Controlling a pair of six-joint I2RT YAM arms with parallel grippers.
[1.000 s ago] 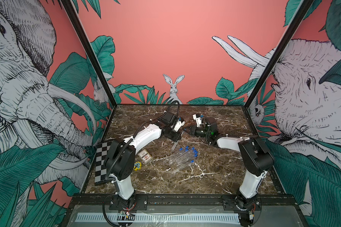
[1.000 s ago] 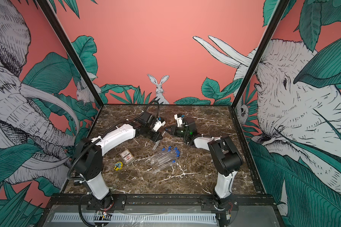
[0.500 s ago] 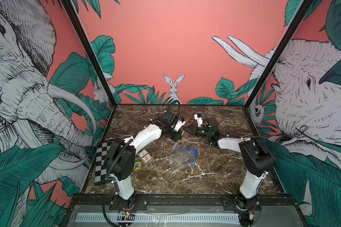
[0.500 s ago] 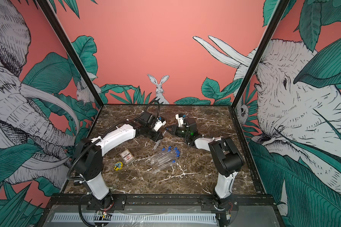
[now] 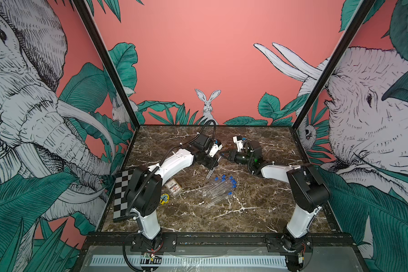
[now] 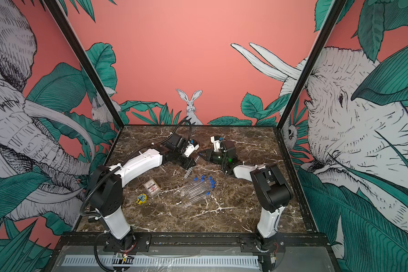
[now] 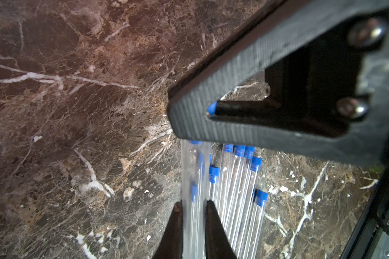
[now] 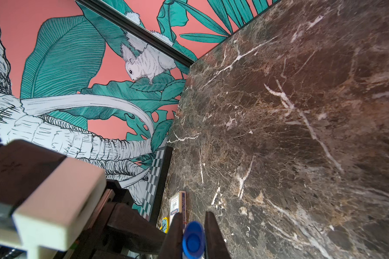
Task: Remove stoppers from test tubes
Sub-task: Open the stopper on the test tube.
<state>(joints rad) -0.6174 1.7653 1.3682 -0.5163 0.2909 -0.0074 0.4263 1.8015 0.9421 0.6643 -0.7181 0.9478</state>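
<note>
My left gripper (image 7: 193,205) is shut on a clear test tube (image 7: 194,177), which runs on under the right gripper's fingers (image 7: 189,121). In both top views this tube (image 5: 210,172) (image 6: 188,173) hangs slanted from the left gripper (image 5: 213,163) (image 6: 191,164) above the table. My right gripper (image 8: 193,215) is shut on a blue stopper (image 8: 193,241), which peeks out at its fingertips (image 7: 212,107). I cannot tell whether the stopper is still seated in the tube. The two grippers meet at mid-table, with the right gripper (image 5: 223,154) (image 6: 201,154) pointing at the left one. Several stoppered test tubes (image 5: 219,190) (image 6: 196,190) lie in a pile below.
A flat clear card case (image 5: 173,187) (image 6: 152,187) and a small yellow object (image 5: 164,198) (image 6: 141,198) lie on the marble table (image 5: 257,207) to the left of the pile. A checkerboard (image 5: 120,193) leans at the left edge. Patterned walls close in the left, right and back sides.
The right wrist has crept very slightly. Both grips and the tube pile look the same as before.
</note>
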